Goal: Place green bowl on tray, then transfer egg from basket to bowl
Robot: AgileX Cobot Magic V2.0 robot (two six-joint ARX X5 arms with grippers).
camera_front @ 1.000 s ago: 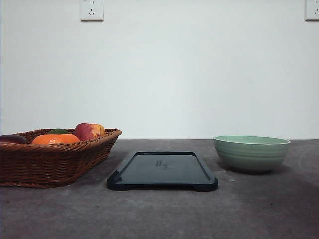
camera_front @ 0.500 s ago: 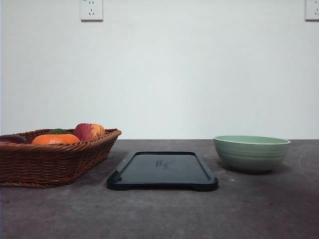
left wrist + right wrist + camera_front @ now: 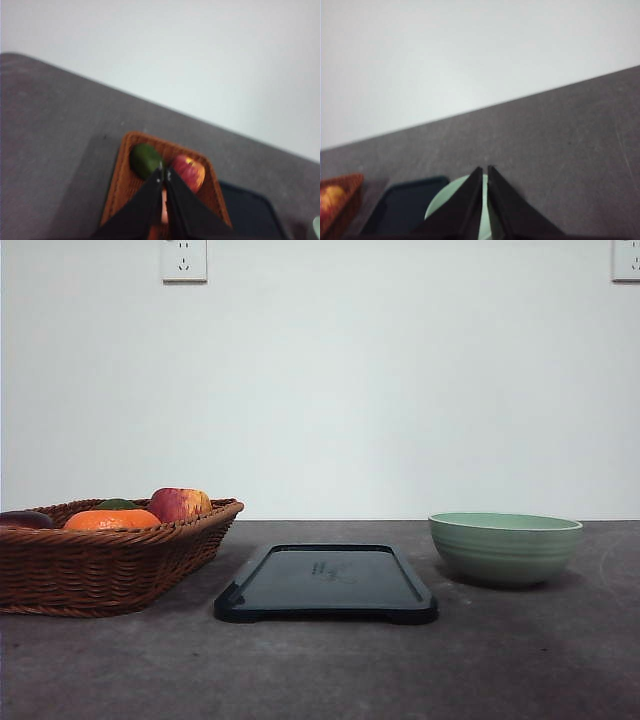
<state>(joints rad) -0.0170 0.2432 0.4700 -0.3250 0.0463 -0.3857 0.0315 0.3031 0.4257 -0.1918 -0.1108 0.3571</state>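
Left pincer (image 3: pixel 163 175): two black wedge-shaped fingers, tips pressed together, closed on nothing, held up short of the large brown woven wicker basket (image 3: pixel 122 175). Right pincer (image 3: pixel 484 171): same black wedges, tips together, closed and empty, held up short of the pale sage-green ceramic bowl (image 3: pixel 442 205).

Basket (image 3: pixel 110 560) sits far left on the bench (image 3: pixel 330 670), rectangular, sloping sides, braided rim. Inside: a red-yellow apple (image 3: pixel 180 504), a smooth orange fruit (image 3: pixel 111 520), a dark green rounded fruit (image 3: pixel 117 504), and a dark purplish item (image 3: pixel 22 519) at the frame edge. Egg can't be made out.

Flat dark blue-black rectangular plastic tray (image 3: pixel 326 585) lies mid-bench, just beside the basket, not touching. Rounded corners, low raised rim, faint embossed mark at centre. Long axis runs away from the robot toward the wall; short edge faces the camera.

Bowl (image 3: pixel 505 548) stands upright on the bench right of the tray, apart from it, mouth up, faint horizontal ridges outside, lighter rim.

Bench is matte dark grey, slightly mottled. White wall behind, two white sockets (image 3: pixel 184 260) high up.
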